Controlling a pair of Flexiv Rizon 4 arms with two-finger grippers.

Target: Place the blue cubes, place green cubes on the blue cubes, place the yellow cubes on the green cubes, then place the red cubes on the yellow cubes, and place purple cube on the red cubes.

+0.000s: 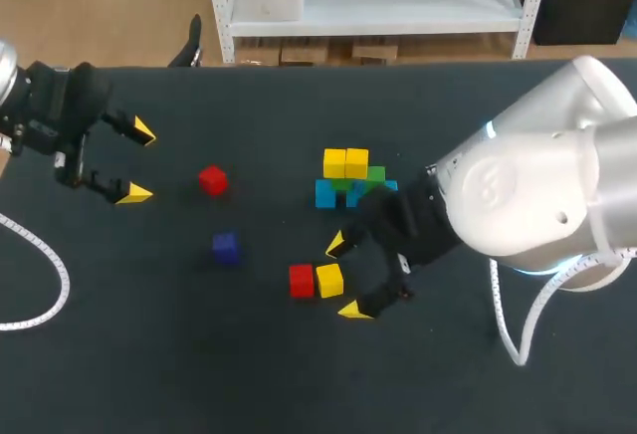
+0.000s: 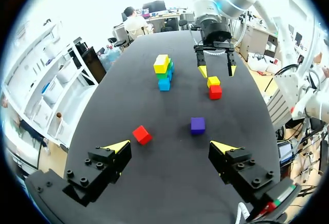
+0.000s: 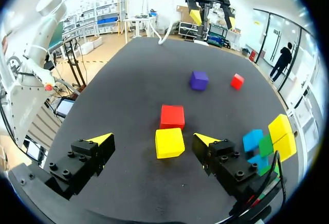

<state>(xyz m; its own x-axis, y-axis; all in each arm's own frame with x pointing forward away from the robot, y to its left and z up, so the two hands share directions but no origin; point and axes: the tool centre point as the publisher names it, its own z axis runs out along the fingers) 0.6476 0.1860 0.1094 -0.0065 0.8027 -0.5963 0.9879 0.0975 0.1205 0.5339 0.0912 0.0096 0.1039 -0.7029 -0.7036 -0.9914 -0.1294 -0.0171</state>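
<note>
— Where's the right claw (image 1: 345,277)?
— Low over the worktop (image 1: 249,354). Its arm comes in from 3 o'clock with the wrist bent toward the middle. The fingers are spread wide and hold nothing. A yellow cube (image 1: 329,280) lies just ahead of the tips, untouched, with a red cube (image 1: 302,280) against its 9 o'clock side.
— And the left claw (image 1: 139,163)?
— It hangs at the 9 o'clock edge, gaping and empty. The stack (image 1: 348,180) of blue, green and two yellows stands at 12 from the yellow cube. A second red (image 1: 212,179) and the purple cube (image 1: 226,247) lie between the arms.
</note>
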